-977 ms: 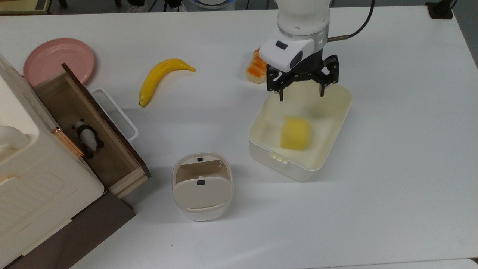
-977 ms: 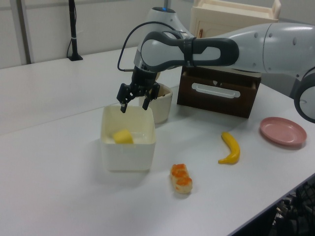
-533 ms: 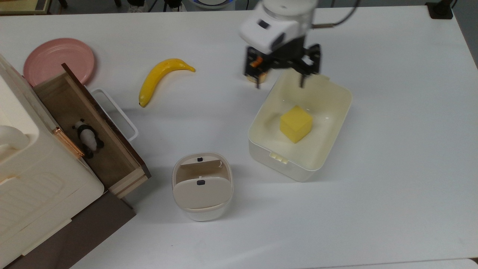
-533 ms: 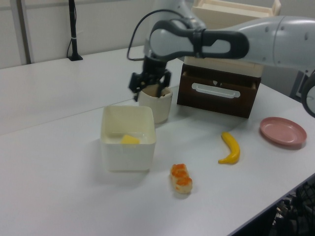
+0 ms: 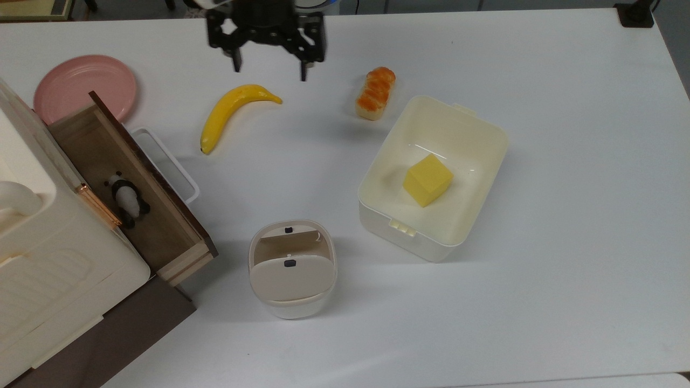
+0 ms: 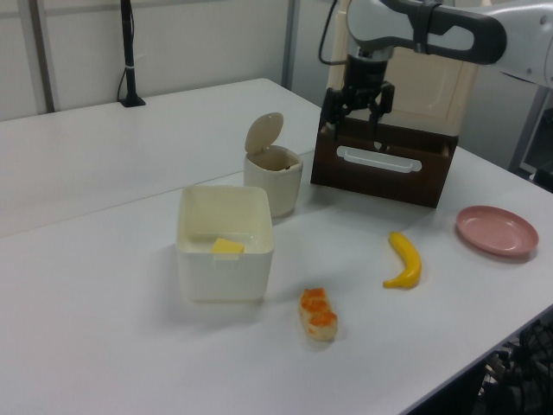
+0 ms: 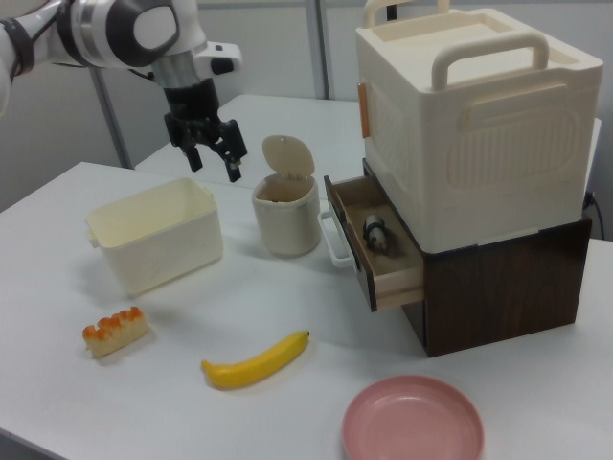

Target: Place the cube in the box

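Item: cube [image 5: 428, 179], pale yellow; we find it resting on the floor of the box [image 5: 483, 132], corner toward the top view's bottom, apart from the walls

Item: box, cream-white tub with clip tabs on its rim, standing on the white counter [image 5: 566, 215]; in the left view only the cube's top [image 6: 227, 246] clears the near wall

Item: end effector [image 5: 268, 67], black, two fingers spread wide and holding nothing; we place it at the top view's upper edge, above the counter just beyond the banana [image 5: 233, 112] and well apart from the box

Item: banana, yellow, lying flat between the pink plate [image 5: 83, 86] and the orange-topped bread [image 5: 375, 92]; the bread lies just beside the box's far corner

Item: small beige bin [image 5: 291, 267] with its flap lid raised, near the box on the top view's left

Item: wooden drawer [image 5: 135, 194], pulled open, a panda figure [image 5: 127, 198] inside; a cream case with handles [image 7: 469, 115] sits on the brown cabinet above it
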Robot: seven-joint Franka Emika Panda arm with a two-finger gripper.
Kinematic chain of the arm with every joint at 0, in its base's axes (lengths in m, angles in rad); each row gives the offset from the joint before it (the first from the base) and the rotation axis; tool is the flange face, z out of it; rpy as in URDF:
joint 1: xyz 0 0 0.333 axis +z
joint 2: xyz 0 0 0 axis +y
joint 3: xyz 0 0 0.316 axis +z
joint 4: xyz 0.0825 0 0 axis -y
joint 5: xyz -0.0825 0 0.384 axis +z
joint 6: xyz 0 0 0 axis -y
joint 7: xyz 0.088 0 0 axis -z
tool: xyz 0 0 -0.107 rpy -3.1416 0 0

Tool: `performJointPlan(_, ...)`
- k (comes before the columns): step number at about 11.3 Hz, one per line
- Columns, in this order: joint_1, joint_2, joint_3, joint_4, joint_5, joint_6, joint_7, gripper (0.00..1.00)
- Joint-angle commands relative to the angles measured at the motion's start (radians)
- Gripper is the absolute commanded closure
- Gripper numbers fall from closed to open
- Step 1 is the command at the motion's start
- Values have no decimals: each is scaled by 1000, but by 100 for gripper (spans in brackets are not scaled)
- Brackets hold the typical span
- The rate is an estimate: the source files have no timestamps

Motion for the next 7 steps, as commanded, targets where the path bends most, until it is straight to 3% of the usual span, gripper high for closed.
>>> performJointPlan(1, -19, -21, -8, -20, 4, -7, -50, 0)
performJointPlan(7, -31, -19, -8, -19, 7, 5, -40, 0)
